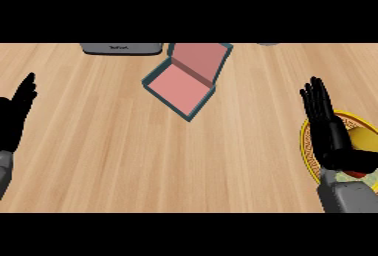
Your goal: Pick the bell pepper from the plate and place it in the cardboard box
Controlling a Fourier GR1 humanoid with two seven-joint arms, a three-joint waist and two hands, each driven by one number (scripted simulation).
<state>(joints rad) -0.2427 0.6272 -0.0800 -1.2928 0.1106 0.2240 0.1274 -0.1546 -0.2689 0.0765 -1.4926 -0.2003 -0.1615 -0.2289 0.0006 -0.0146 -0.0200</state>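
Note:
A yellow plate (368, 131) with a patterned rim lies at the right edge of the counter. My right hand (329, 131) hangs over its left part, fingers straight and pointing away from me, and hides most of what lies on it. A small red patch of the bell pepper (356, 174) shows just below the thumb. The box (186, 80), pink inside with teal walls and an open lid, sits at the upper middle. My left hand (15, 114) rests open at the left edge, fingers up.
A grey appliance (121, 48) stands at the counter's far edge, left of the box. A small grey object (269, 44) peeks in at the top right. Bare wood lies between the box and the plate.

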